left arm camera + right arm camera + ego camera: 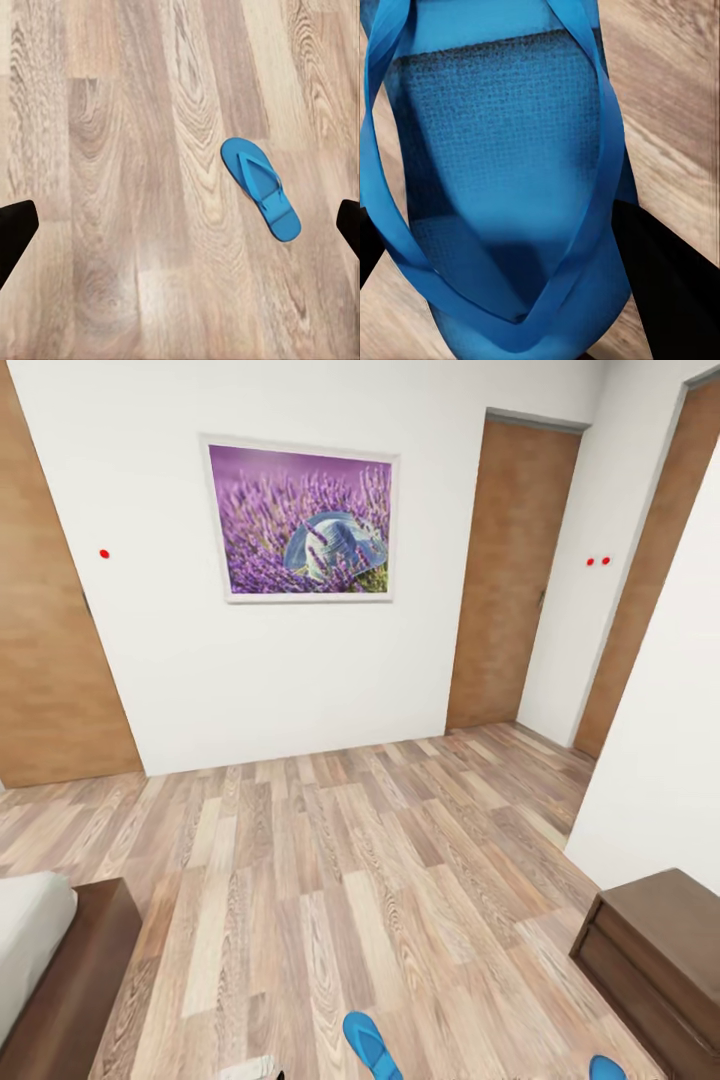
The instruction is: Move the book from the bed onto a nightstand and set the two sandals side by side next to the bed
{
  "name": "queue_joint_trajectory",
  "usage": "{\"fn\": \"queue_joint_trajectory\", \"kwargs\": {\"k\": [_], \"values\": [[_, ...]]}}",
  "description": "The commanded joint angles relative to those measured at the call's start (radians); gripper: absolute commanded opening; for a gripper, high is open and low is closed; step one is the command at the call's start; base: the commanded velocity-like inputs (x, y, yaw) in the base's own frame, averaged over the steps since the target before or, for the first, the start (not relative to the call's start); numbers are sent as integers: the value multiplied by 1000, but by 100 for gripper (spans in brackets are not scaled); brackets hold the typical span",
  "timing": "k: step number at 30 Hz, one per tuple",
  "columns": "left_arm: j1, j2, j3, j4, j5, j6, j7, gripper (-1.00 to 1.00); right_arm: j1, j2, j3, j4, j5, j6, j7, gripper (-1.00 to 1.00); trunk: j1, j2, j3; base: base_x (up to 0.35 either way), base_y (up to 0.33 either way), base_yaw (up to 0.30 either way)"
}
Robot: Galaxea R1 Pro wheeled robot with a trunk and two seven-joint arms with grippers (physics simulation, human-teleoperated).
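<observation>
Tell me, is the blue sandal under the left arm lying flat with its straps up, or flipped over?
Flat, straps up. In the left wrist view the sandal lies alone on the wood floor, its Y-shaped strap showing on top.

No lettering, label, brand, number or sign can be read anywhere; the framed picture (299,520) in the upper middle of the head view carries only purple flowers and a blue hat, no words; the blue sandal (260,187) on the floor bears no mark.
</observation>
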Motion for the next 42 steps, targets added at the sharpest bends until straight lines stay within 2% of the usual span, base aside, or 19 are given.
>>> {"fn": "queue_joint_trajectory", "kwargs": {"k": [1, 42], "values": [[0, 1, -5, 1, 11, -4, 0, 100, -2, 0, -1, 5, -5, -6, 7, -100, 0, 0, 0, 0, 0, -284], [0, 1, -5, 1, 11, -4, 0, 100, -2, 0, -1, 4, -6, -6, 10, -100, 0, 0, 22, 0, 0, -284]]}}
